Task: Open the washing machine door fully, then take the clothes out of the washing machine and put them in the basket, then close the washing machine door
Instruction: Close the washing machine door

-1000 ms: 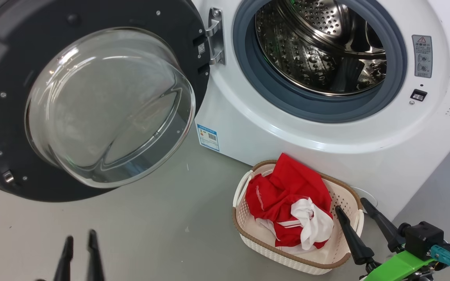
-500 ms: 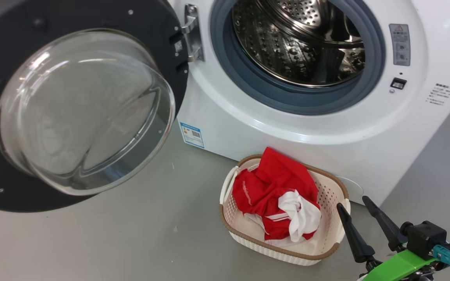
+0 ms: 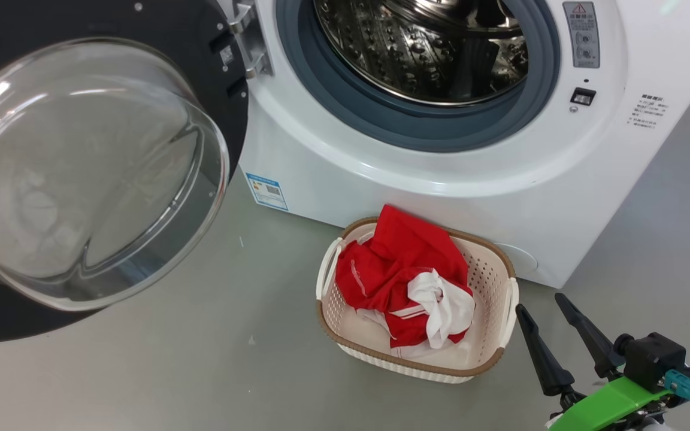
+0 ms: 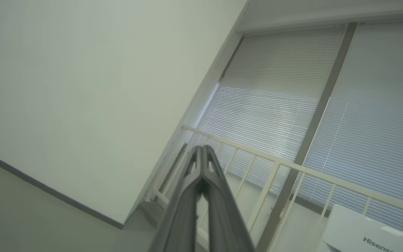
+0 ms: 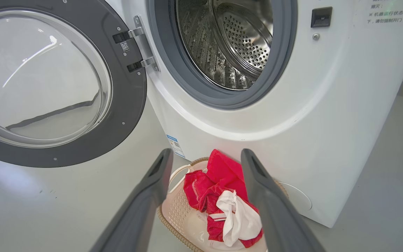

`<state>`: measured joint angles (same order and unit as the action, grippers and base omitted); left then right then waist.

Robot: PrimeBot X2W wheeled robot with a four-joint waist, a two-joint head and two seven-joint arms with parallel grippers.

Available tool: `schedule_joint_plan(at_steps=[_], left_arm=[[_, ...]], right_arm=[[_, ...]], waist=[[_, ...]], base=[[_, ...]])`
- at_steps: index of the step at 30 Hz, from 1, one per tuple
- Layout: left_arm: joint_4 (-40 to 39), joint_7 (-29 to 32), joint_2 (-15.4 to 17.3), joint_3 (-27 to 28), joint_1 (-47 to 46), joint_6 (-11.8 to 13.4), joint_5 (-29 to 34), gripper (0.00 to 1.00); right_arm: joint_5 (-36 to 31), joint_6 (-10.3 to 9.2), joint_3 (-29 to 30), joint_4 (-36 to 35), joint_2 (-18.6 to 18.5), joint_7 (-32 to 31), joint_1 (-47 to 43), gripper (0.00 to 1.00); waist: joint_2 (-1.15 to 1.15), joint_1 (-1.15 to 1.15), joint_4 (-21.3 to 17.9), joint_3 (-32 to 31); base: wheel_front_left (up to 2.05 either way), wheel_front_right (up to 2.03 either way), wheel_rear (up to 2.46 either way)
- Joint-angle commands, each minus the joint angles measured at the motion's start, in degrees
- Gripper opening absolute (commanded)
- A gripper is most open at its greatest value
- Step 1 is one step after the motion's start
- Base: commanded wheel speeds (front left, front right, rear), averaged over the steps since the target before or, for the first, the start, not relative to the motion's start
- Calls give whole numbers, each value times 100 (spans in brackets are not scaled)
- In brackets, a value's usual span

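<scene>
The washing machine (image 3: 417,179) (image 5: 327,122) stands with its round black door (image 3: 213,90) (image 5: 131,115) swung wide open to the left, glass bowl facing me. Its steel drum (image 3: 417,48) (image 5: 233,45) looks empty. The red and white clothes (image 3: 408,278) (image 5: 222,206) lie heaped in the cream basket (image 3: 489,281) (image 5: 175,206) on the floor before the machine. My right gripper (image 3: 539,302) (image 5: 206,155) hovers open just right of the basket, holding nothing. My left gripper (image 4: 201,150) is shut and empty, pointing up at a wall and window blinds.
Grey floor (image 3: 201,359) spreads left of the basket under the open door. A small blue label (image 3: 267,191) sits at the machine's lower left front. In the left wrist view a white railing (image 4: 292,168) runs before the blinds, above a white appliance (image 4: 362,234).
The head camera has shifted, sliding the whole scene left and up. My left gripper has left the head view's lower left corner, and it has gone from open to shut. The right gripper stays open.
</scene>
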<state>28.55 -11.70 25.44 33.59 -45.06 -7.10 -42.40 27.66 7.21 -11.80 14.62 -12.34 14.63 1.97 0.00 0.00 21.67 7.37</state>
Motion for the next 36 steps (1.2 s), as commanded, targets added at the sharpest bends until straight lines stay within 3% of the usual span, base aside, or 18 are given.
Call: schedule_joint_plan(at_steps=[1, 9, 16, 26, 36], left_arm=[[109, 119, 481, 76, -169, -36, -90, 0], [1910, 1194, 1172, 23, -738, -37, -605, 0], [2981, 2775, 1532, -123, -1032, 2, -901, 0], [3301, 3952, 1536, -406, -1099, 49, -965, 0], [2706, 5191, 1313, -797, -782, -32, -1220, 0]], right_arm=[[-30, 28, -104, -152, -68, 37, 203, 100], [-40, 28, -182, -162, -101, 37, 361, 100], [-26, 28, -214, -165, -139, 37, 401, 100], [-22, 28, -194, -146, -145, 37, 396, 100], [-35, 28, -196, -130, -118, 37, 410, 100]], waist=[[0, 0, -48, 74], [0, 0, -149, 273], [0, 0, -204, 388], [0, 0, -169, 396], [0, 0, -101, 334]], base=[[0, 0, 0], [0, 0, 0], [0, 0, 0], [0, 0, 0], [0, 0, 0]])
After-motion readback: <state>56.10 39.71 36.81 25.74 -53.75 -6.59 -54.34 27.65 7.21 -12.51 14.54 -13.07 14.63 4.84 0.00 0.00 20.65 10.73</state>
